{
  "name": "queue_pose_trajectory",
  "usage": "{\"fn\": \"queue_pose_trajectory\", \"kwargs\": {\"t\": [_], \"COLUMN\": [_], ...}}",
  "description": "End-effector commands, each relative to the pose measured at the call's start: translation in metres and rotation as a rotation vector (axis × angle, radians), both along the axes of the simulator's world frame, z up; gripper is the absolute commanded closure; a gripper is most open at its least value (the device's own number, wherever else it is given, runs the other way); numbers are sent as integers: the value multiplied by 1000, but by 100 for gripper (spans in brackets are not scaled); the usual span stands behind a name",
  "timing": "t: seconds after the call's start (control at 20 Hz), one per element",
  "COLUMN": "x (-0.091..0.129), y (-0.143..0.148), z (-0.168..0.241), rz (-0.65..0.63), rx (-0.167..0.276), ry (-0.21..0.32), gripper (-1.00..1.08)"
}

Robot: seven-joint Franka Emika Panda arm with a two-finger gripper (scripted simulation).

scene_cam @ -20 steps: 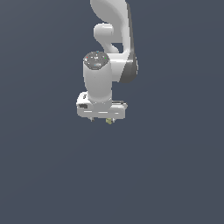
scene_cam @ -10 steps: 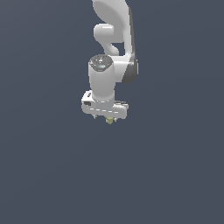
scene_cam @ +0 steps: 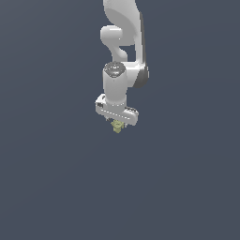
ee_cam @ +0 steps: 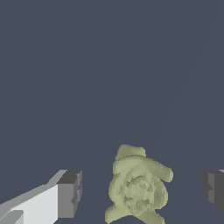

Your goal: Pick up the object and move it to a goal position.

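A flat slate-grey ground fills both views, with no goal marker that we can find. The object (ee_cam: pixel 138 188), an olive-green knobbly lump, sits between the jaws with clear gaps on both sides in the wrist view, so we read them as spread and touching nothing. In the exterior view it peeks out just under the gripper (scene_cam: pixel 116 123). We judge the approach as still going on, while the closing, the lift and the carry to the goal are all left.
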State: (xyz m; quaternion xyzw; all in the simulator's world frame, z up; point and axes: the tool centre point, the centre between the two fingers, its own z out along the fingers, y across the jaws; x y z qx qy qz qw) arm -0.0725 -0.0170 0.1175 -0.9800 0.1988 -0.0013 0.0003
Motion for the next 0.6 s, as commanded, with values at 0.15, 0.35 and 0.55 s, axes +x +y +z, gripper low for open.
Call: {"fn": "queue_pose_trajectory", "kwargs": {"t": [0.15, 0.35, 0.55], "x": [-24, -35, -41], "y": [5, 8, 9], "z": [-12, -18, -20], "rz": [-97, -139, -161], "rx": [0, 0, 0], "ry": [1, 2, 3], "gripper": [-92, -92, -92]}}
